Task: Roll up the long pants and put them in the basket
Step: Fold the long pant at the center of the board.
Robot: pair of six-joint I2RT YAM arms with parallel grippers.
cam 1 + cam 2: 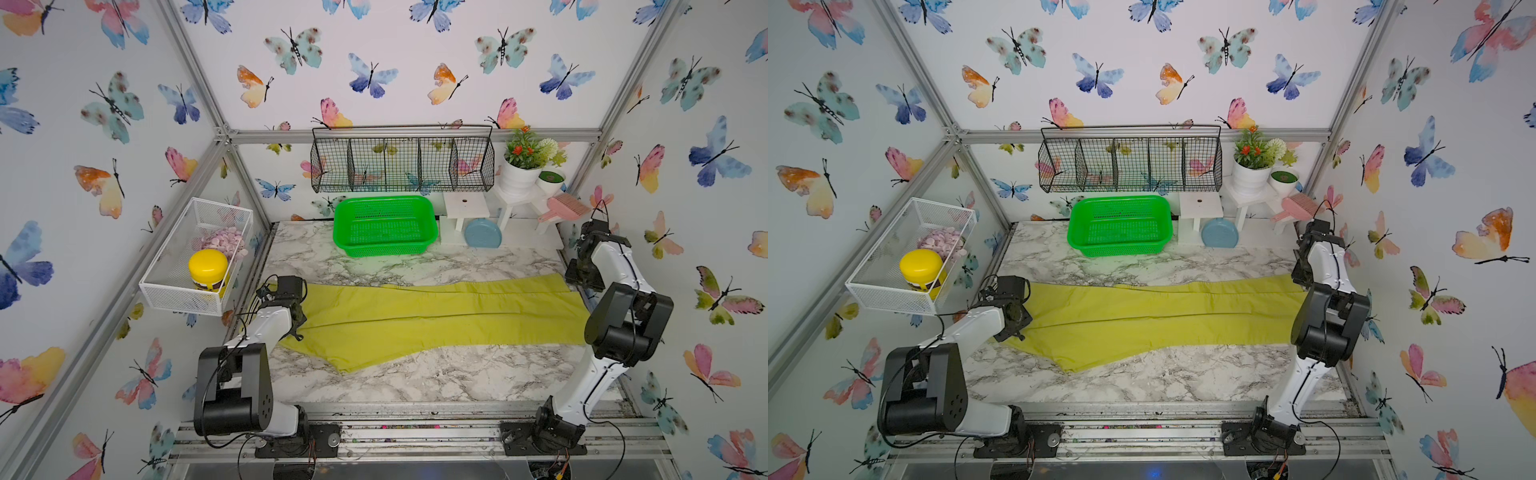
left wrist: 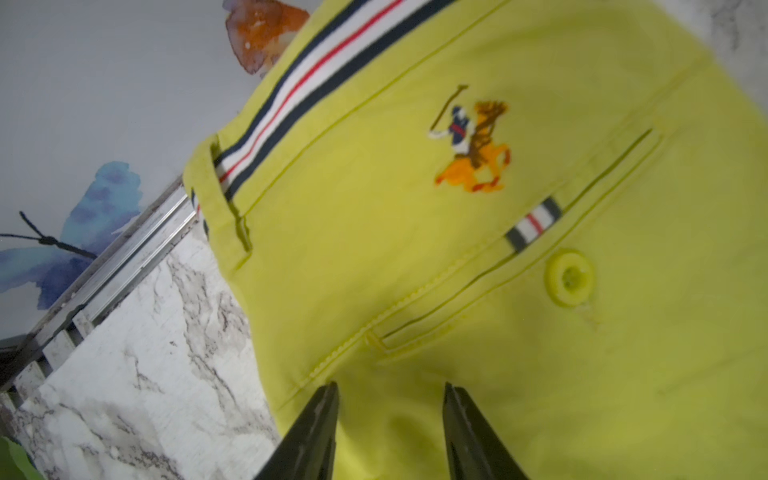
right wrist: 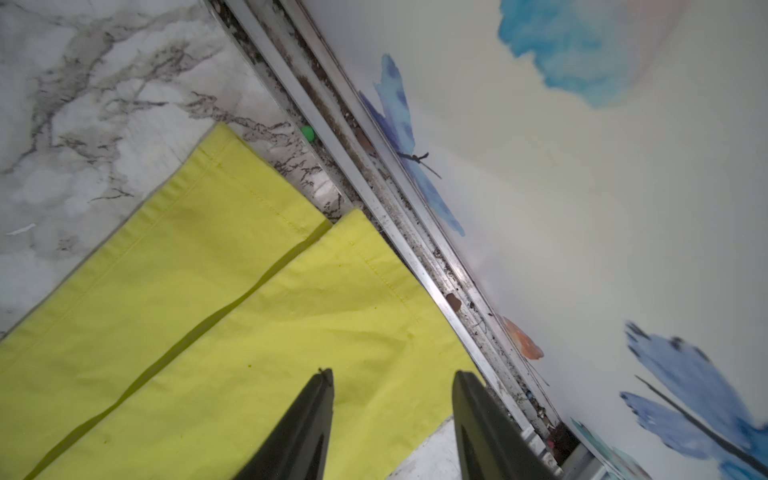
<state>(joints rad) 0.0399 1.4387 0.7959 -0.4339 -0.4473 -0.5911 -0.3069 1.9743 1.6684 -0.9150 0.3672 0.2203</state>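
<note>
Two grippers are showing spread fingers [image 2: 311, 436], pinching nothing: the left gripper [image 2: 390, 395] over the back pocket [image 2: 519, 270], the right gripper [image 3: 392, 382] over the cuffs [image 3: 257, 199]. The long pants [image 1: 415, 320] are lying on the counter [image 1: 436, 374] in front of the green basket [image 1: 384, 224]; arms [image 1: 266, 328] are partly hiding both ends from above.
</note>
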